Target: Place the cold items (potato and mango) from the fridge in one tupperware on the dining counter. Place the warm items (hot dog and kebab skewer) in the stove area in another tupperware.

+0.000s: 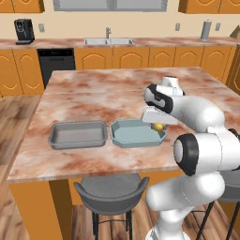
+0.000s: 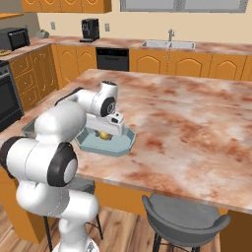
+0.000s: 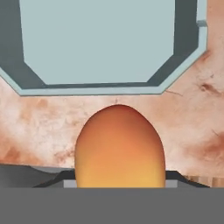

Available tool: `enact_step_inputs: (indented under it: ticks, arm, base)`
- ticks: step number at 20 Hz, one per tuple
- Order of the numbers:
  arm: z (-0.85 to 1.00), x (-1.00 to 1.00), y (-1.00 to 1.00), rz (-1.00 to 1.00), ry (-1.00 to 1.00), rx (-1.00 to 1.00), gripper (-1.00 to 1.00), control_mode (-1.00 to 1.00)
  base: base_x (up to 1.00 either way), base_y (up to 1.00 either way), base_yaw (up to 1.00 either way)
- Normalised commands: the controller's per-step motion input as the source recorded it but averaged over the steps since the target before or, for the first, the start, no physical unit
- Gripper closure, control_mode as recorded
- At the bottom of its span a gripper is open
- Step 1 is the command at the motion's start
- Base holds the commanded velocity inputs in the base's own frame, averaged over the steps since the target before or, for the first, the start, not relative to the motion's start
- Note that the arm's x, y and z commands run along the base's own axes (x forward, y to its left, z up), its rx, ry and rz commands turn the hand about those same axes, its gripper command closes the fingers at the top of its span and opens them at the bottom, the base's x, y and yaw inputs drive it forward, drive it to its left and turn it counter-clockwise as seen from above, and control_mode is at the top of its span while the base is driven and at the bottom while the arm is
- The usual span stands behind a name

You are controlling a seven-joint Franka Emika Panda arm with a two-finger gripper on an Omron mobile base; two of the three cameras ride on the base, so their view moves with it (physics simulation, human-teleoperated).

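The gripper (image 1: 158, 125) is grasping an orange-yellow mango (image 3: 119, 146), hovering over the near right edge of the pale blue tupperware (image 1: 131, 134), which is sitting just right of a grey tupperware (image 1: 77, 135) on the marble dining counter (image 1: 103, 93).

Bright, even rendered light, faint soft shadows, no glare or blur
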Motion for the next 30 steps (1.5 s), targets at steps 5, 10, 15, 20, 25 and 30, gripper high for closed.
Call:
enact_step_inputs:
  ticks: [5,10,15,20,25,30]
  arm:
    - [-0.32,0.50,0.00,0.00,0.07,0.00,1.00,-1.00]
    - [-0.36,0.45,0.00,0.00,0.02,0.00,1.00,-1.00]
    - [-0.38,0.46,0.00,0.00,0.02,-0.01,1.00,-1.00]
    - [-0.35,0.47,-0.05,0.01,0.00,0.00,1.00,-1.00]
    - [-0.35,0.30,-0.04,0.01,0.00,0.00,1.00,-1.00]
    - [-0.33,0.15,0.01,0.00,0.00,0.00,1.00,-1.00]
  base:
    - [0.00,0.00,0.00]
    - [0.00,0.00,0.00]
    - [0.00,0.00,0.00]
    - [0.00,0.00,0.00]
    - [0.00,0.00,0.00]
    - [0.00,0.00,0.00]
